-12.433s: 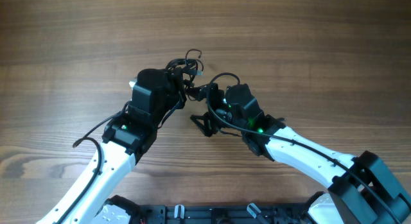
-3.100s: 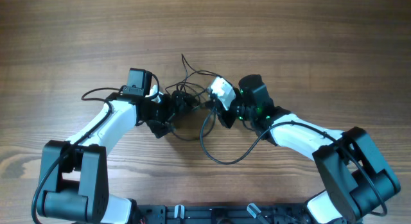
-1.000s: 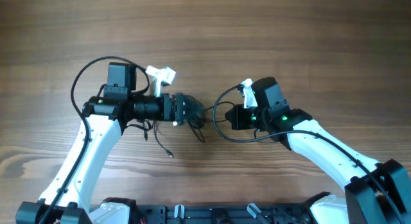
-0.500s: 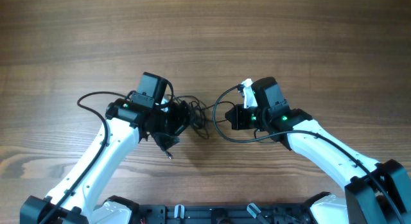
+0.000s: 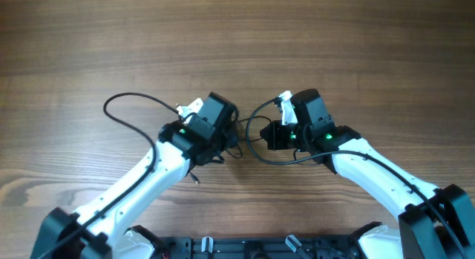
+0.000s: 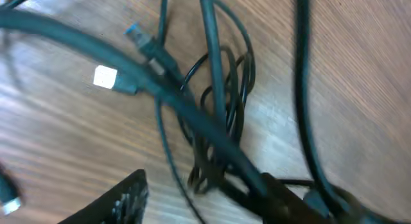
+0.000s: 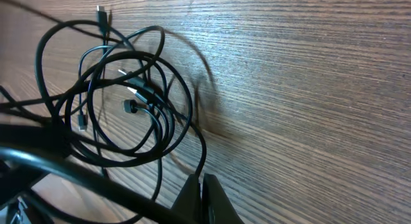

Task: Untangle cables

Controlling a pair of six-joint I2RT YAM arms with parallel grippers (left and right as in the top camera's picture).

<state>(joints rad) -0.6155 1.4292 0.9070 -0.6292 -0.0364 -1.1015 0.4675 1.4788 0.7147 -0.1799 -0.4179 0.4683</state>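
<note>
The cables (image 7: 128, 95) lie as a loose coil of thin black loops on the wood, with a plug end (image 5: 194, 177) trailing out. My left gripper (image 5: 225, 142) is over the coil and hides most of it from overhead. In the blurred left wrist view, its jaws (image 6: 209, 201) stand apart on either side of the bunched strands (image 6: 218, 121), with one thin strand running between them. My right gripper (image 5: 269, 134) is beside the coil, shut on a single thin strand (image 7: 201, 161) that leads up into the loops.
A thicker black cord (image 5: 256, 153) from the right arm loops above the table between the two grippers. Another arm cord (image 5: 130, 110) arcs out to the left. A white plug (image 6: 104, 76) and a blue-tipped plug (image 6: 133, 31) lie near the coil.
My left arm has swung right and come down over the coil, and its jaws have opened. The right arm has also moved and come down, and its gripper has shut.
</note>
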